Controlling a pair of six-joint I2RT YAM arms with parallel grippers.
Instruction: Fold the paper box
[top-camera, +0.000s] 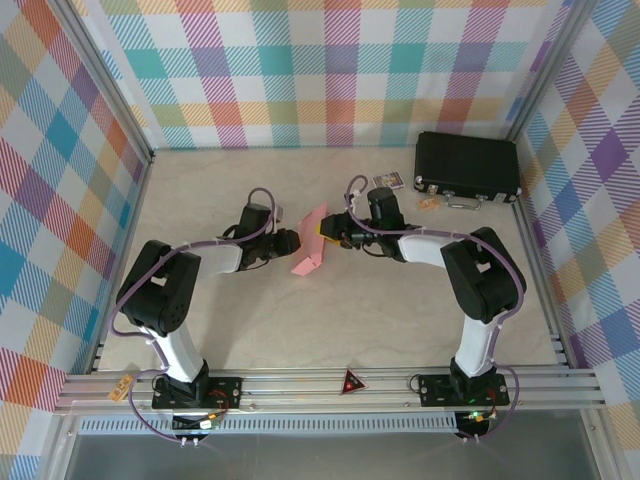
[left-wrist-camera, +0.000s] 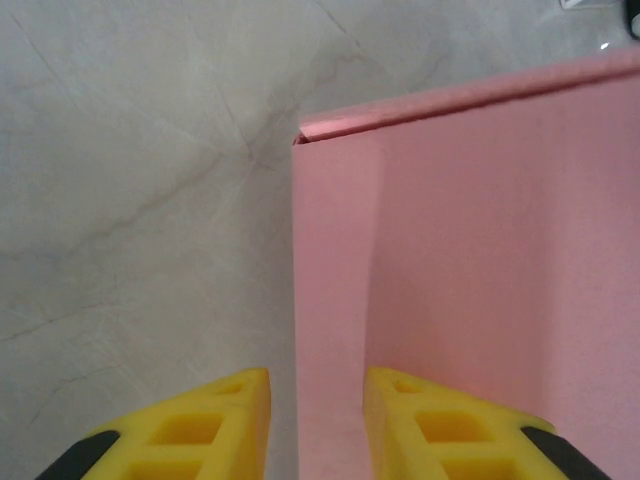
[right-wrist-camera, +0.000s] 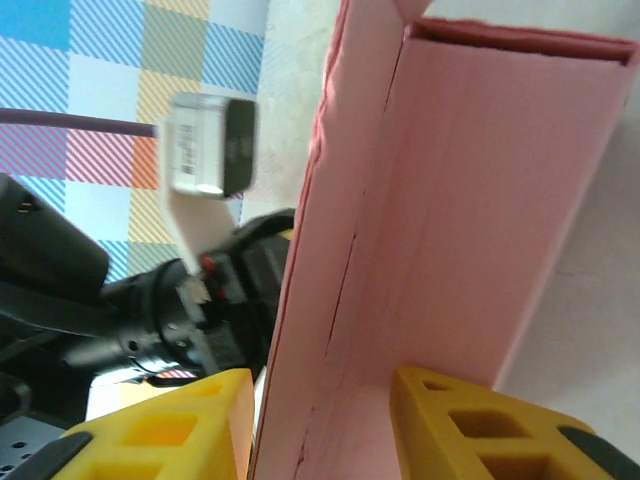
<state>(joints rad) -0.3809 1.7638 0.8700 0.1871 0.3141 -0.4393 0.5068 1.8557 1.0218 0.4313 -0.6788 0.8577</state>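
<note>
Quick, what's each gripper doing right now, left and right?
Left gripper: jaws straddle an edge of the paper box, with a gap beside one finger; grip cannot be told.
Right gripper: part open around a wall of the paper box.

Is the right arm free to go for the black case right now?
Probably not yet: the right pincer is part open around a wall of the paper box. Once clear of it, the path to the black case looks open.

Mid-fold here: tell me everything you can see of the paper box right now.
The paper box is plain salmon-pink thin card, matte and only partly folded: a long panel with a creased side wall turned up along it, not closed. It stands tilted at mid-table between the two arms. The right gripper straddles one wall, jaws part open. The left gripper straddles an edge on the opposite side, but firm contact is unclear.
</note>
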